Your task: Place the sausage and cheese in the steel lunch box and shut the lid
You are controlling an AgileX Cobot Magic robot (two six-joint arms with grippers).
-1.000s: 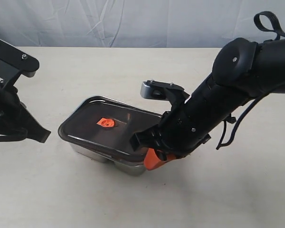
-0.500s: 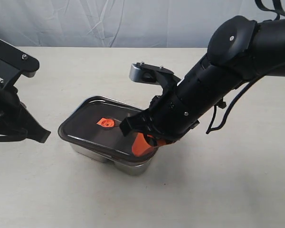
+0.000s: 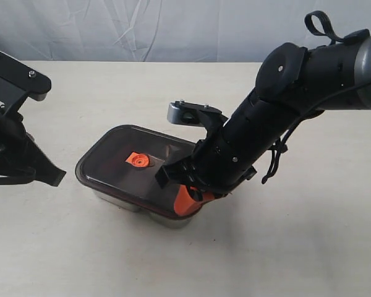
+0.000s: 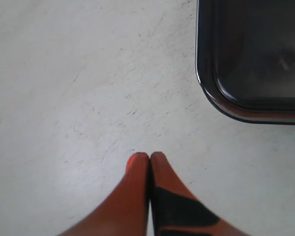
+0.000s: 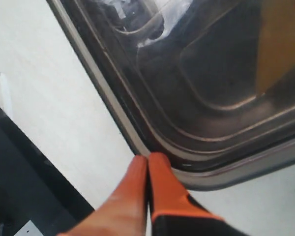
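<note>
Right fingers (image 5: 162, 184), pressed together, sit on the corner rim of the lid (image 3: 111, 167) atop the steel lunch box (image 3: 114, 199). Left fingers (image 4: 137, 191), likewise closed, are well apart.

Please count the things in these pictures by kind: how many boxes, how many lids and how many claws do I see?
steel lunch box: 1
lid, lying on the box: 1
claws: 2, the left claw and the right claw, both shut
Total: 4
</note>
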